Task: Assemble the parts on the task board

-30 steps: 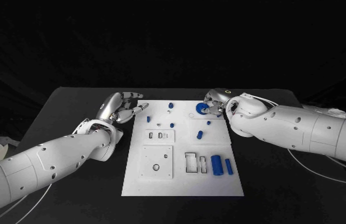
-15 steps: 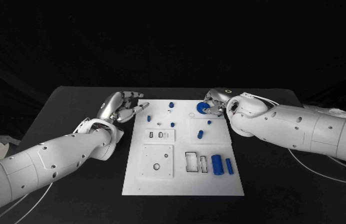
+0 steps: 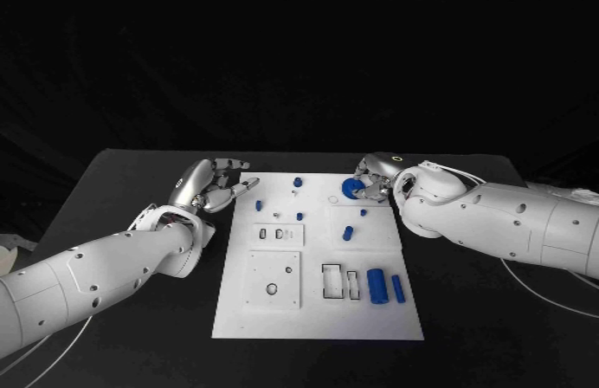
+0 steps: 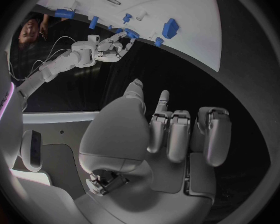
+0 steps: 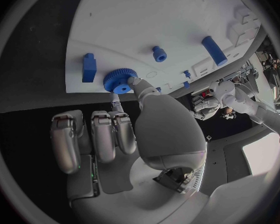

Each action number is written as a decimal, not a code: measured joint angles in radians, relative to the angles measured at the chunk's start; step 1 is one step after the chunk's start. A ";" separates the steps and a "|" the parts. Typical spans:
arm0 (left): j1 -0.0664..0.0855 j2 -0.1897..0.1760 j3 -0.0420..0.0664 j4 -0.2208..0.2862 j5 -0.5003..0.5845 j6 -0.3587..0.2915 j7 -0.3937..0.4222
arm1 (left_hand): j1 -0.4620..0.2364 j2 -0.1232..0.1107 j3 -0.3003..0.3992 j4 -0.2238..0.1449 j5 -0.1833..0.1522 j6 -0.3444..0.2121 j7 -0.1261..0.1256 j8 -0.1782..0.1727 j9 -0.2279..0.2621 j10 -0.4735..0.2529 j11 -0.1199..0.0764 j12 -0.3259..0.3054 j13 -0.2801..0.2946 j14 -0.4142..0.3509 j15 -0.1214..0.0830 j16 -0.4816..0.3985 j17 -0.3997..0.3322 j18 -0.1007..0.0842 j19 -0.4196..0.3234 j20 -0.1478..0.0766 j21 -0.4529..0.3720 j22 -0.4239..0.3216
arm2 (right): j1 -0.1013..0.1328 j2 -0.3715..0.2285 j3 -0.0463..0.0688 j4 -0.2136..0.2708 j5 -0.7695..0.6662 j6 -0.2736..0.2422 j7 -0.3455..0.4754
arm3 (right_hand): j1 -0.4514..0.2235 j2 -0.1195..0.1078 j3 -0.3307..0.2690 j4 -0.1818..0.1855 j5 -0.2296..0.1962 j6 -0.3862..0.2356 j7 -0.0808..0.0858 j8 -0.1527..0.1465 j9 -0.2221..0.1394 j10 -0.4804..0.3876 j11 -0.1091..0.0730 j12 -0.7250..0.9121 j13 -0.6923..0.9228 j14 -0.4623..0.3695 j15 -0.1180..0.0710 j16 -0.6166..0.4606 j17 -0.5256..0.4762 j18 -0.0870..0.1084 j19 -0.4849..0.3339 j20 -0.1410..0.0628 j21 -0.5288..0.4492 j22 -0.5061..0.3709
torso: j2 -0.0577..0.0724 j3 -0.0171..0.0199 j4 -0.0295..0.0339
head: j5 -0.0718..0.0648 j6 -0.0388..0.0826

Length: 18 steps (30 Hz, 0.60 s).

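Nothing on the task board has shifted since a second ago: right hand still pinches the blue gear at its fingertips, apparently to pick it up from the board's far corner, while left hand waits beside the board, fingers loosely curled and empty.

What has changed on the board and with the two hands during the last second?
Nothing has visibly changed. The right hand still touches the blue gear at the far right of the board. The left hand stays beside the board's left edge, holding nothing. The other blue parts lie where they were.
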 measured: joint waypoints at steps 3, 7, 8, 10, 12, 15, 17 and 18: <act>0.000 0.000 0.000 0.000 0.000 0.000 0.000 | 0.000 0.000 0.000 0.000 0.000 0.000 0.000 0.000 -0.001 0.000 0.000 0.000 0.000 0.000 0.000 0.000 0.000 0.000 0.000 0.000 0.000 0.000 | -0.001 0.000 -0.001 0.001 0.012 -0.010 0.007 | 0.000 0.000 0.000 0.000 -0.002 0.000 0.000 0.001 0.000 0.000 0.000 0.000 0.000 0.000 0.000 0.000 0.000 0.000 0.000 0.000 0.000 0.000 | 0.000 0.0000 0.0001 | 0.001 0.001; 0.000 -0.001 0.000 0.000 0.000 0.000 0.000 | 0.000 0.000 0.000 0.000 0.000 0.000 0.000 0.000 -0.001 0.000 0.000 0.000 0.000 0.000 0.000 0.000 0.000 0.000 0.000 0.000 0.000 0.000 | -0.003 0.000 -0.002 0.005 0.047 -0.029 0.021 | 0.000 0.000 0.001 -0.001 -0.007 0.002 0.001 0.001 0.000 0.000 0.000 0.000 0.000 0.000 0.000 0.000 0.000 0.000 0.000 0.000 0.000 0.000 | 0.000 0.0000 0.0002 | 0.002 0.000; 0.000 -0.001 0.000 0.000 0.000 0.000 0.000 | 0.000 0.000 0.000 0.000 0.000 0.000 0.000 0.000 -0.001 0.000 0.000 0.000 0.000 0.000 0.000 0.000 0.000 0.000 0.000 0.000 0.000 0.000 | -0.003 0.000 -0.002 0.007 0.060 -0.037 0.026 | 0.000 0.000 0.003 -0.003 -0.007 0.005 0.003 0.002 0.000 0.000 0.000 0.000 0.000 0.000 0.000 0.000 0.000 0.000 0.000 0.000 0.000 0.000 | 0.000 0.0000 0.0002 | 0.003 0.000; 0.000 -0.001 0.000 0.000 0.000 0.000 0.000 | 0.000 0.000 0.000 0.000 0.000 0.000 0.000 0.000 -0.001 0.000 0.000 0.000 0.000 0.000 0.000 0.000 0.000 0.000 0.000 0.000 0.000 0.000 | -0.003 0.001 -0.002 0.011 0.081 -0.051 0.035 | 0.000 0.000 0.005 -0.004 -0.007 0.008 0.006 0.002 0.000 0.000 0.000 0.000 0.000 0.000 0.000 0.000 0.000 0.000 0.000 0.000 0.000 0.000 | 0.000 -0.0002 0.0004 | 0.003 0.000; 0.000 -0.001 0.000 0.000 0.000 0.000 0.000 | 0.000 0.000 0.000 0.000 0.000 0.000 0.000 0.000 -0.001 0.000 0.000 0.000 0.000 0.000 0.000 0.000 0.000 0.000 0.000 0.000 0.000 0.000 | -0.003 0.004 -0.001 0.016 0.101 -0.066 0.045 | 0.000 0.000 0.010 -0.004 -0.009 0.012 0.010 0.002 0.000 0.000 0.000 0.000 0.000 0.000 0.000 0.000 0.000 0.000 0.000 0.000 0.000 0.000 | 0.000 -0.0003 0.0005 | 0.004 0.000; 0.000 -0.002 0.000 0.001 0.000 0.000 -0.001 | 0.000 0.000 0.000 0.000 0.000 0.000 0.000 0.000 -0.001 0.000 0.000 0.000 0.000 0.000 0.000 0.000 0.000 0.000 0.000 0.000 0.000 0.000 | -0.001 0.009 0.000 0.021 0.123 -0.085 0.060 | 0.000 0.000 0.011 -0.006 -0.014 0.016 0.014 0.002 0.002 0.000 0.007 0.000 0.000 0.000 0.000 0.000 0.000 0.000 0.000 0.000 0.000 0.000 | 0.000 -0.0002 0.0004 | 0.006 0.000; 0.000 -0.002 0.000 0.002 0.000 0.000 -0.001 | 0.003 0.003 0.000 0.000 0.000 0.000 0.000 0.000 -0.001 0.000 0.000 0.000 0.000 0.000 0.000 0.000 0.000 0.000 0.000 0.000 0.000 0.000 | 0.000 0.017 0.001 0.024 0.136 -0.099 0.070 | 0.000 0.000 0.015 -0.010 -0.015 0.019 0.013 0.002 0.006 0.000 0.007 0.000 0.000 0.000 0.000 0.000 0.000 0.000 0.000 0.000 0.000 0.000 | 0.000 -0.0003 0.0004 | 0.008 0.000; 0.000 -0.002 0.000 0.002 0.000 0.000 -0.001 | 0.004 0.004 0.000 0.000 0.000 0.000 0.000 0.000 -0.001 0.000 0.000 0.000 0.000 0.000 0.000 0.000 0.000 0.000 0.000 0.000 0.000 0.000 | 0.000 0.021 0.002 0.026 0.141 -0.104 0.075 | 0.000 0.000 0.015 -0.010 -0.015 0.024 0.015 0.002 0.006 0.000 0.007 0.000 0.000 0.000 0.000 0.000 0.000 0.000 0.000 0.000 0.000 0.000 | 0.000 -0.0003 0.0004 | 0.008 0.000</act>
